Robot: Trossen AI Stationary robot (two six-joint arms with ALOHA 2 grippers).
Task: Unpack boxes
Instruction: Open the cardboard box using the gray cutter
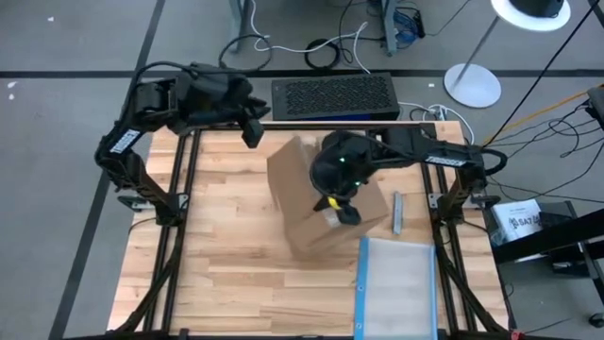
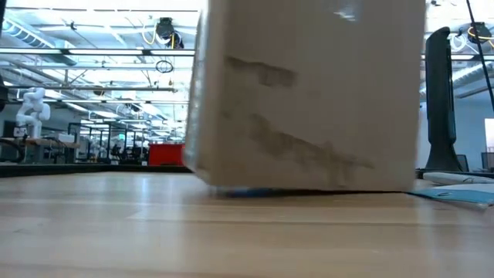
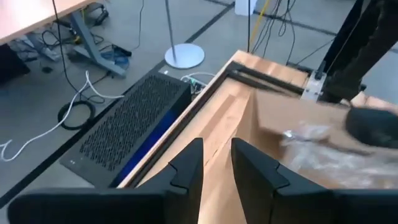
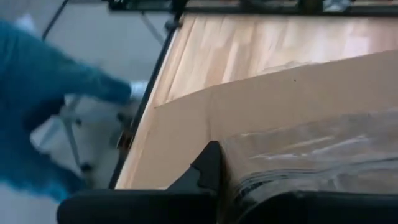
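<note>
The brown corrugated cardboard carton (image 1: 316, 203), judged stiff, light and tape-slick, is pinched near its 3 o'clock edge by the closed right pincer (image 1: 342, 212); the left pincer (image 1: 253, 130) hangs narrowly parted at 11 o'clock above the tabletop (image 1: 226, 264).

No text, label or number can be read anywhere. The white label (image 1: 522, 218) beyond the table's right edge carries dark print too small to make out, and the marks on the cardboard box (image 2: 309, 93) are only blurred smudges.

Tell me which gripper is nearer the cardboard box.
Right. The right gripper is down on top of the cardboard box, jaws shut at its taped surface. The left gripper hangs near the table's far edge, clear of the box, touching nothing.
</note>
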